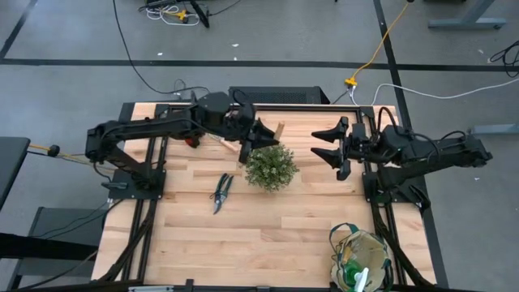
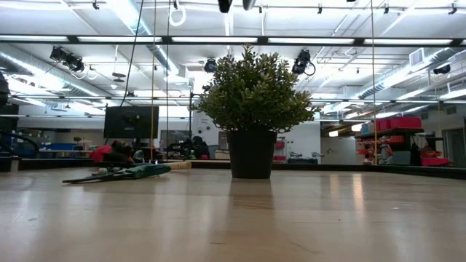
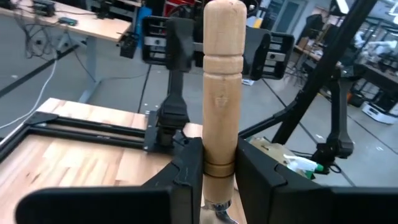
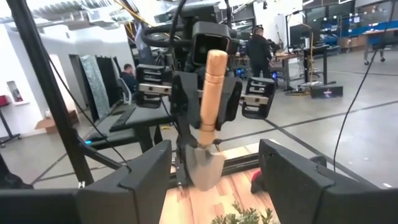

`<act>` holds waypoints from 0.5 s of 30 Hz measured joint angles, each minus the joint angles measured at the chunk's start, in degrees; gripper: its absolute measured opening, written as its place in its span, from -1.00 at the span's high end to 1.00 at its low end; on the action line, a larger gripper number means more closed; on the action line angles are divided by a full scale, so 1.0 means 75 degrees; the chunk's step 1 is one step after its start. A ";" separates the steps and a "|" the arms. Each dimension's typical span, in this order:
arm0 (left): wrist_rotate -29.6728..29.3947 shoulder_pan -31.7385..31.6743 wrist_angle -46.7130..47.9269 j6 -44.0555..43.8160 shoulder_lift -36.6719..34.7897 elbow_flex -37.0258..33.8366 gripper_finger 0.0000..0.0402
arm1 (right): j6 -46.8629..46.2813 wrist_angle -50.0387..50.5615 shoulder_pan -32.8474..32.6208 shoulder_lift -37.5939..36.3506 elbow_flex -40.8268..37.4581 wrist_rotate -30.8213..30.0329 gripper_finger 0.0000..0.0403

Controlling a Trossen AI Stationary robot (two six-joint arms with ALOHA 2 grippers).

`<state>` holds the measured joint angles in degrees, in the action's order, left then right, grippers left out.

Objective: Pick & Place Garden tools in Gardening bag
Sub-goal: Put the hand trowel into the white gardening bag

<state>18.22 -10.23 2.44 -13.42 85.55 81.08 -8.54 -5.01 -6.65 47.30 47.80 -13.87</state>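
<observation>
My left gripper [image 1: 263, 134] is above the table's far middle, just behind the bushy potted plant [image 1: 270, 167], and is shut on a wooden-handled trowel [image 4: 208, 112]. My right gripper [image 1: 328, 146] is open and empty to the plant's right, facing the left gripper. Dark-handled pruning shears [image 1: 221, 192] lie flat on the table left of the plant. Red gloves [image 1: 193, 139] and another wooden-handled tool [image 1: 231, 145] lie under the left arm. The beige gardening bag [image 1: 361, 259] stands at the near right corner with a green-and-white item [image 1: 357, 277] inside. My left gripper pinches the trowel's wooden handle at its lower end, by the ferrule [image 3: 219, 168], between its two fingers. The fingers come about level from the table's left and lie across the handle. The trowel is lifted clear and stands nearly upright, handle up, with the metal blade [image 4: 202, 167] hanging below.
The plant in its dark pot [image 2: 251, 153] stands mid-table between the left gripper and the bag. Bare wood lies between the plant and the bag. Dark frame rails [image 1: 373, 203] run along both table sides. A person shows in the room beyond the table in the right wrist view [image 4: 256, 46].
</observation>
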 joint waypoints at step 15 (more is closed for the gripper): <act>-0.0030 0.0333 0.0003 0.0307 0.0513 0.0160 0.62 | -0.0203 -0.0957 0.0211 0.0909 0.0025 0.0000 -0.21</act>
<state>17.99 -7.73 2.46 -11.12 89.40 82.29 -10.06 -12.19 -5.06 54.11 47.99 -13.87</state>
